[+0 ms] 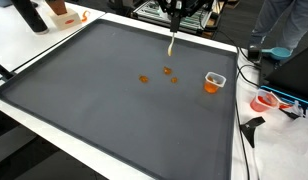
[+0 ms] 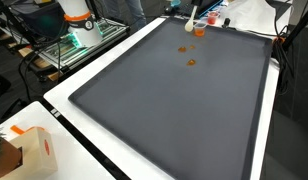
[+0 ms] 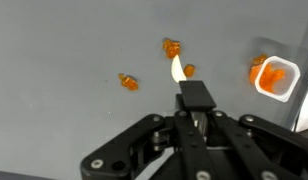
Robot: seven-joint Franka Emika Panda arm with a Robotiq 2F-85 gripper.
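Observation:
My gripper [image 3: 197, 112] is shut on the handle of a small white spoon [image 3: 177, 70] that points down at the grey mat [image 3: 64, 110]. The spoon tip hangs among three small orange pieces [image 3: 128, 82] [image 3: 172, 47] [image 3: 190, 70]. A clear plastic cup [image 3: 274, 78] with orange contents sits to the right. In an exterior view the gripper [image 1: 174, 22] holds the spoon [image 1: 172, 45] above the pieces [image 1: 166, 71], with the cup [image 1: 214, 82] nearby. In an exterior view the spoon [image 2: 192, 15] and cup [image 2: 200, 30] are at the mat's far end.
The grey mat [image 1: 104, 110] lies on a white table [image 1: 34, 130]. A cardboard box [image 2: 24, 150] sits at a near corner. A red and white item [image 1: 266, 102] and cables lie beside the mat. An orange-and-white object [image 1: 64, 14] stands at the far edge.

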